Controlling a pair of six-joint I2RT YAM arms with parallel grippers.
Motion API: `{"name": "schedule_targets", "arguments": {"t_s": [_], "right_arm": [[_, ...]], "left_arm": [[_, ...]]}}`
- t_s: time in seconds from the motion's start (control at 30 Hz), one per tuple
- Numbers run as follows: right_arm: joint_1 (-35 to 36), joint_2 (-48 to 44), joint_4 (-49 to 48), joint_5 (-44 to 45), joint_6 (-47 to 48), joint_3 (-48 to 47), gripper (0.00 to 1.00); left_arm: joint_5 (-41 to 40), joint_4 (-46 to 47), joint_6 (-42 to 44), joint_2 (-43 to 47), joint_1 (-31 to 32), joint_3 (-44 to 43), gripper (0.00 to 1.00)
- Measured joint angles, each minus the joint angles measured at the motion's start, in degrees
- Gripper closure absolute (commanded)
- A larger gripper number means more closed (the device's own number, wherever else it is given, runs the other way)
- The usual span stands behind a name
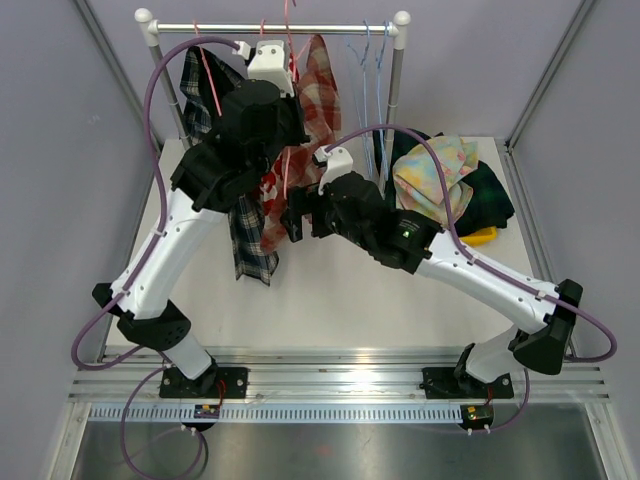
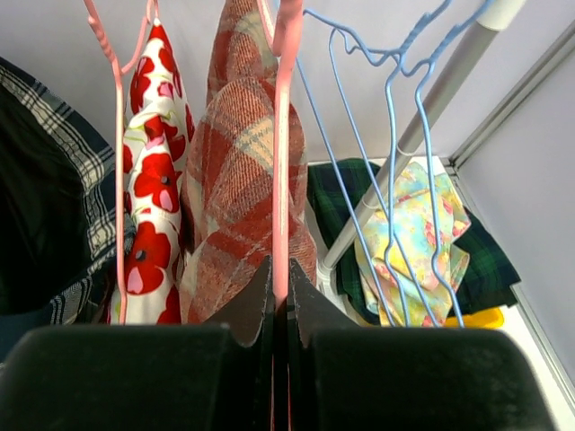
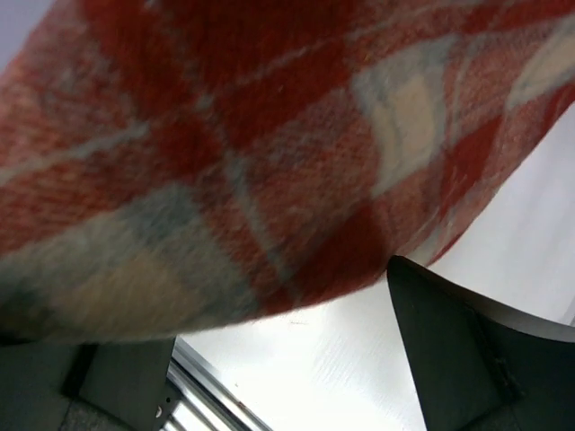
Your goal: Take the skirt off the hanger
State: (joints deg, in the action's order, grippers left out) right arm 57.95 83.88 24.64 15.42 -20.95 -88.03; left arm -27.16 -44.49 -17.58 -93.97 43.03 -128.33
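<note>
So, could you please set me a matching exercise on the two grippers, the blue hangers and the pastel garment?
1 left gripper
2 right gripper
3 blue hangers
4 pastel garment

A bare, on the rail
B open, by the red plaid skirt
C shut on the pink hanger
D heaped on the table

Pairs: 1-C, 2-B, 3-A, 4-D

Bright, even overhead light fills the top view. The arms cast only faint, soft shadows on the counter, and the metal rail at the near edge glares white. The left wrist view shows the pink hanger crisp and the left pincer as a dark, underexposed mass. In the right wrist view the skirt is close and blurred, and the counter below it is washed out.
</note>
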Motion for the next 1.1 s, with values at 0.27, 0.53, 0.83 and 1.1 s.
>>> {"name": "schedule_targets", "arguments": {"t_s": [0.27,0.53,0.83,1.1], "right_arm": [[1.7,1.05,-0.02,6.49,0.74,-0.87,0.32],[2.05,-1.53,-1.01,11.91,1.66,0.11,0.95],[2.05,-4.22,-4.63,11.85,0.07,6.62,1.0],[6.32,-13.77,-11.72,12.17,-10.19,28.81,1.0]], "left_arm": [[-0.07,0.04,-0.22,4.33,0.72,4.98,1.0],[-0.07,0.44,-0.46,5.9,0.81,6.12,1.0],[-0.07,0.46,-0.87,5.95,0.92,6.6,1.0],[-1.66,-0.42,3.02,4.81,1.73,5.9,1.0]]}}
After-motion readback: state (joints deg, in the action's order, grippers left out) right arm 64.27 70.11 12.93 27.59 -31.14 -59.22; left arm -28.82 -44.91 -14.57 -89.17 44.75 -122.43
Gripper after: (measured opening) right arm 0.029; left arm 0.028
